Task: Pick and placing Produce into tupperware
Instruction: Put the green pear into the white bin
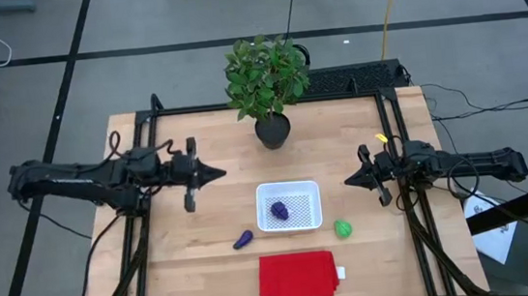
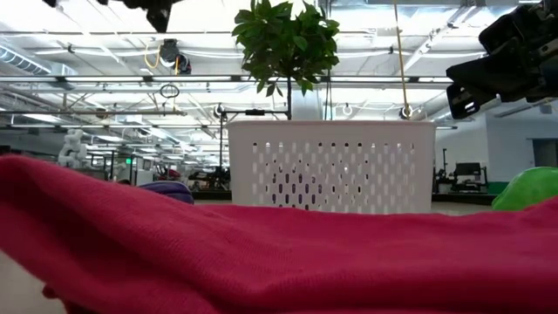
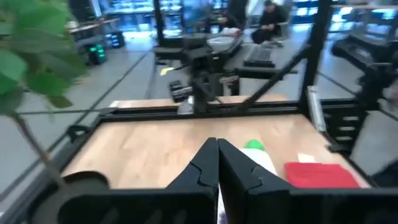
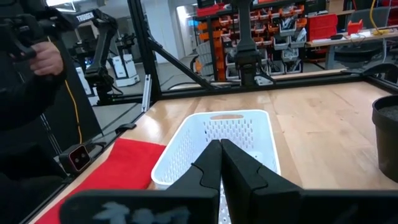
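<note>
Low view: red cloth (image 2: 218, 253) fills the foreground, hiding most of the elongated purple piece (image 1: 244, 238) and green piece (image 1: 343, 228). Roundish purple piece (image 1: 279, 210) lies inside the white tupperware (image 1: 287, 187). Potted plant (image 1: 265, 80) stands behind it. Left tool (image 1: 216, 173) and right tool (image 1: 350, 180) hover on either side of the tupperware, fingers pressed together, empty.

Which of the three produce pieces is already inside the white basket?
The roundish purple piece lies in the white basket. The elongated purple one and the green one sit on the table outside it.
</note>
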Controlling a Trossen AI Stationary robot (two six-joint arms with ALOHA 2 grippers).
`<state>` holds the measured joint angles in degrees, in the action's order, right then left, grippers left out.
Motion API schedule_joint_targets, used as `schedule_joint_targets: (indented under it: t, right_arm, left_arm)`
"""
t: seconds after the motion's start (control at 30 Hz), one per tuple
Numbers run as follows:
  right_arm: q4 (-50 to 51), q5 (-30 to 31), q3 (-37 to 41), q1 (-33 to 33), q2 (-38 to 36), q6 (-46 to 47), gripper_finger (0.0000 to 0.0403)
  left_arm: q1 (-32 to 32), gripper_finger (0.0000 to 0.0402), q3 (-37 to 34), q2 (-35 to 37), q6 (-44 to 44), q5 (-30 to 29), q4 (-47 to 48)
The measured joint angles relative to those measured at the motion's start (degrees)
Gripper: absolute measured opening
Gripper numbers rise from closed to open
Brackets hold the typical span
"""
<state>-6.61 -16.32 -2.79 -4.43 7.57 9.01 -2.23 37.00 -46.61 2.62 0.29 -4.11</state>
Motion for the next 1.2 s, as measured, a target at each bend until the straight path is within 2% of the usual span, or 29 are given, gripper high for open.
schedule_joint_targets:
  t: [0.13, 0.2, 0.3, 0.43, 0.57, 0.73, 1.0, 1.2]
  right_arm:
    - [-0.02, -0.02, 0.02, 0.02, -0.02, 0.62, 0.0000]
    - [-0.06, -0.02, 0.00, 0.02, -0.02, 0.76, 0.0000]
    - [-0.04, -0.02, 0.01, 0.01, -0.02, 0.81, 0.0000]
    - [-0.04, -0.02, 0.00, 0.02, -0.02, 0.81, 0.0000]
    - [-0.15, -0.02, 0.01, 0.01, -0.02, 0.81, 0.0000]
    - [-1.65, -0.03, 0.01, 0.02, -0.02, 0.82, 0.0000]
    - [-2.16, -0.26, 0.01, 0.02, -0.02, 0.75, 0.0000]
    - [-2.19, -0.26, 0.02, 0.02, -0.02, -0.48, 0.0000]
  left_arm:
    - [-1.65, 0.0000, -2.03, 4.91, 2.90, -3.05, 2.06]
    - [-2.17, 0.0000, -2.44, 8.19, 3.43, -5.40, 5.86]
    - [-2.30, 0.0000, -3.27, 12.61, 1.75, -5.89, 10.97]
    - [-2.30, 0.0000, -6.74, 15.78, -0.17, -6.86, 9.34]
    - [-2.31, 0.0000, -11.10, 17.56, -0.32, -11.87, 8.03]
    - [-2.84, 0.0000, -17.63, 19.72, 0.28, -4.70, 2.74]
    - [-3.17, 0.0000, -26.14, 23.45, 0.75, -4.78, -2.46]
    - [-3.15, 0.0000, -31.42, 23.82, 3.05, -4.79, -10.57]
